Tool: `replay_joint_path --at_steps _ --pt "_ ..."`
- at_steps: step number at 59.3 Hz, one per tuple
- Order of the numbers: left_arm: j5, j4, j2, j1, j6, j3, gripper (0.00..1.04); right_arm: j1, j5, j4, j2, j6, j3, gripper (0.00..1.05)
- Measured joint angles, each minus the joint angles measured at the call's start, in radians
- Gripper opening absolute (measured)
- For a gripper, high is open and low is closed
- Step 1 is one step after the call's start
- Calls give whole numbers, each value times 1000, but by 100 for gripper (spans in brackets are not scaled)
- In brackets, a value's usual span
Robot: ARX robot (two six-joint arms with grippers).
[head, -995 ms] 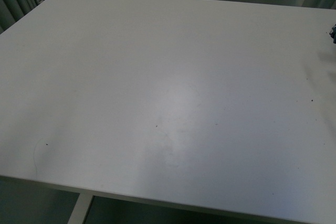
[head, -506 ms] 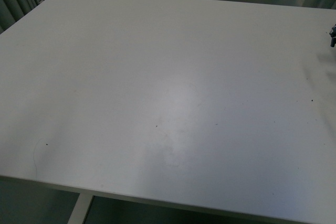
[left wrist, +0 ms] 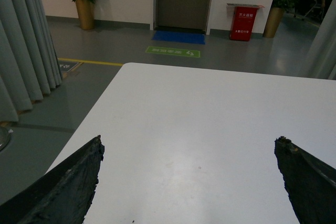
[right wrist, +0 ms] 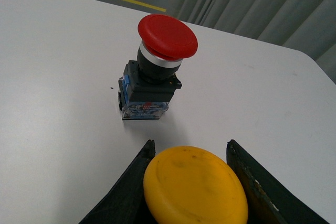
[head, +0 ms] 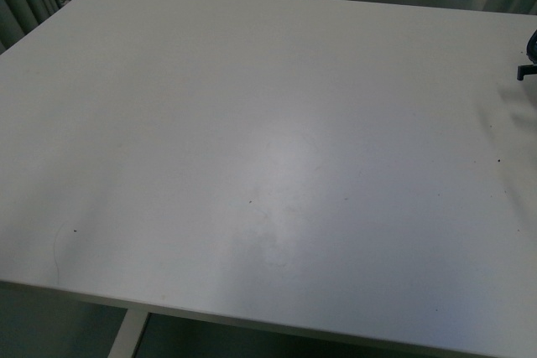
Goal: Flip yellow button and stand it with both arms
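In the right wrist view, the yellow button (right wrist: 194,187) shows only its round yellow-orange cap, facing the camera; its body is hidden. My right gripper (right wrist: 191,144) is shut on it, one black finger (right wrist: 131,187) against each side of the cap, above the white table (right wrist: 52,51). The left wrist view has my left gripper (left wrist: 189,145) open wide over the table (left wrist: 210,108), with nothing between its fingertips (left wrist: 94,153). In the front view neither gripper can be made out; only a small dark piece (head: 529,60) pokes in at the right edge.
A red mushroom-cap push button (right wrist: 157,72) stands upright on the table just beyond my right gripper, red cap up, black-and-clear body with blue bits below. Past the table's far edge are grey curtains (left wrist: 26,51) and floor (left wrist: 173,51). The front view shows bare tabletop (head: 252,123).
In the front view the dark piece at the right edge has shifted slightly and changed shape. The tabletop there looks the same.
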Motion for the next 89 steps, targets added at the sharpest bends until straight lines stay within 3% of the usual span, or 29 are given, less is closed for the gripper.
replay_joint_path --at_steps 6,26,44,63,79,89 --pt "0 0 0 0 0 0 98 0 4 -10 0 -4 5 36" --pt "0 0 0 0 0 0 98 0 6 -33 0 0 8 99" --pt "0 0 0 0 0 0 98 -2 -13 -50 -50 29 3 97" --pt "0 0 0 0 0 0 98 -1 -78 -164 -228 182 -53 97" --pt "0 0 0 0 0 0 98 51 -327 -274 -679 530 -399 97" --pt "0 0 0 0 0 0 98 96 -439 -330 -1031 651 -653 97"
